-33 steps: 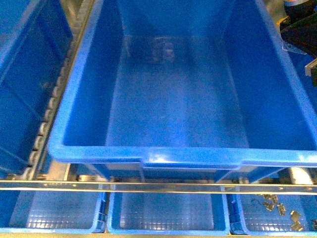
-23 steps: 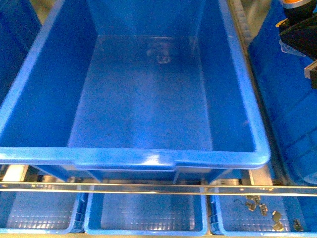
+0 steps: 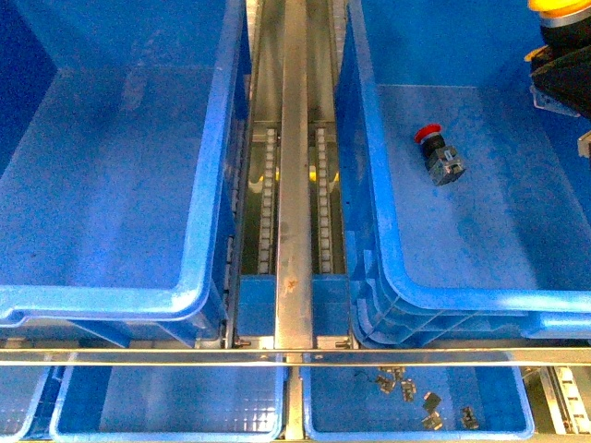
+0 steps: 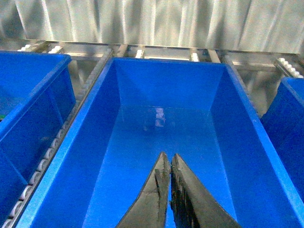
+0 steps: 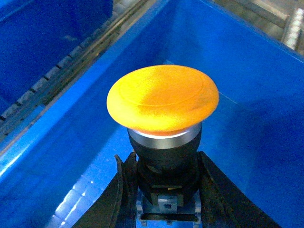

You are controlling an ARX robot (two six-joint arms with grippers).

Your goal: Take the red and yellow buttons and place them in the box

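Note:
My right gripper (image 5: 165, 161) is shut on the black body of the yellow button (image 5: 163, 98), cap facing the camera. In the front view that yellow button (image 3: 558, 5) and the right gripper (image 3: 561, 69) sit at the top right edge, over the box (image 3: 462, 300), a large deep blue bin. A red button (image 3: 436, 153) lies on its side on the box floor. My left gripper (image 4: 167, 157) is shut on nothing, hanging over another large blue bin (image 4: 161, 118) with nothing in it.
A second large blue bin (image 3: 111, 300) fills the left of the front view. A metal roller rail (image 3: 294, 175) runs between the two bins. Shallow blue trays (image 3: 166, 406) line the near edge; one holds several small metal clips (image 3: 406, 383).
In the front view the empty bin has slid left, and the rail and the bin with the red button have come into view. The right gripper keeps its hold on the yellow button.

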